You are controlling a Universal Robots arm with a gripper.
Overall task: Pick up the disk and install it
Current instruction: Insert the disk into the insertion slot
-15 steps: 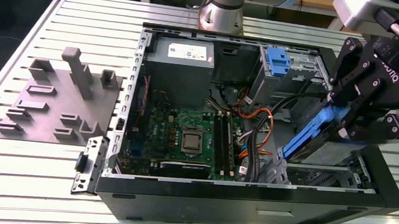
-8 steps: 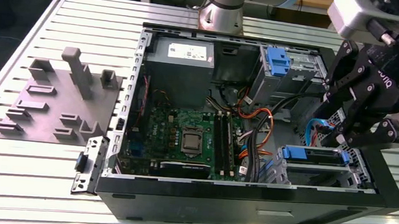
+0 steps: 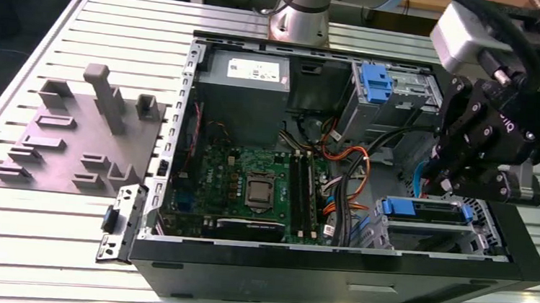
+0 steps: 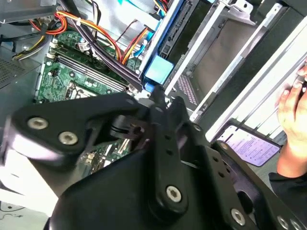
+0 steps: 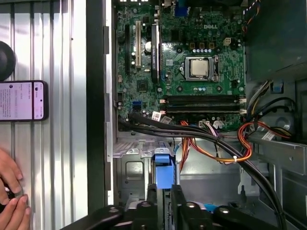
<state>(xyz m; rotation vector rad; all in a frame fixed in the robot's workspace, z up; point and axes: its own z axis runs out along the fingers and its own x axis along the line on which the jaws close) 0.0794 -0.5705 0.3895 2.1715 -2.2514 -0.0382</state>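
Note:
The disk [image 5: 162, 172] appears edge-on in both wrist views, with a blue carrier end and a dark drive body behind it [image 4: 158, 69]. My gripper [image 5: 163, 194] is not yet shut on it, the black fingers still above it. In the exterior view the gripper [image 3: 461, 174] hangs inside the open computer case [image 3: 338, 269], over the metal drive cage [image 3: 427, 236] at the exterior view's right. The disk stands upright above the cage floor [image 5: 136, 167], beside the black and orange cables [image 5: 211, 143].
The motherboard [image 3: 248, 186] fills the case middle, and the grey power-supply box [image 3: 247, 74] sits at the back. Blue-fronted carriers sit in the cage [image 3: 424, 209] and the upper bay [image 3: 376, 84]. A grey fixture block [image 3: 78, 136], a phone [image 5: 21, 100] and a person's hand [image 5: 12, 201] lie outside the case.

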